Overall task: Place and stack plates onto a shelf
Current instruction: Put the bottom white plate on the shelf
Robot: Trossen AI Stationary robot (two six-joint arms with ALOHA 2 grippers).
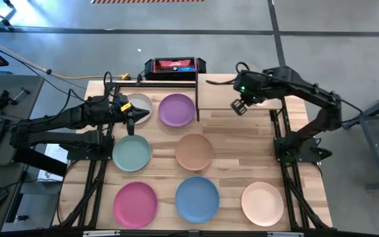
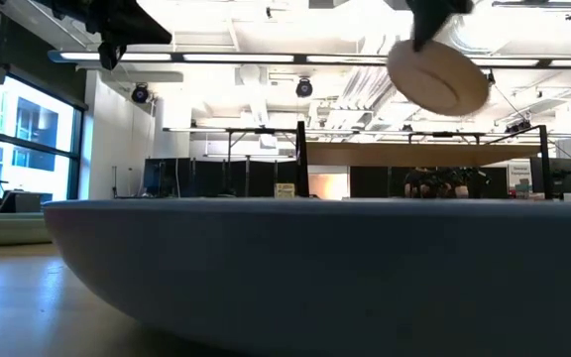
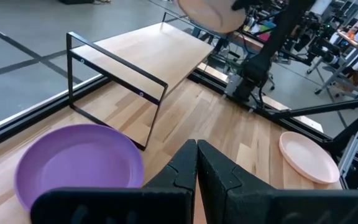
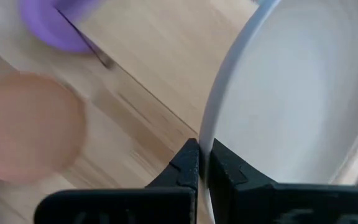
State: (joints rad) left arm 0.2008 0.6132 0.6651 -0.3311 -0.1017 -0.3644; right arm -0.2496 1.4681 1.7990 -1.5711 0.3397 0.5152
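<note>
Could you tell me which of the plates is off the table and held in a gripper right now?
The cream plate: the right gripper pinches its rim and carries it tilted above the shelf. The other plates all lie flat on the tabletop.

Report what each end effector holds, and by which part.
Right end effector: pinches the cream plate by its rim, above the shelf. Left end effector: shut, holding nothing.

Grey floor [image 1: 347,26], bright ceiling light strips [image 2: 266,58], tall windows [image 2: 38,129] at one side.
</note>
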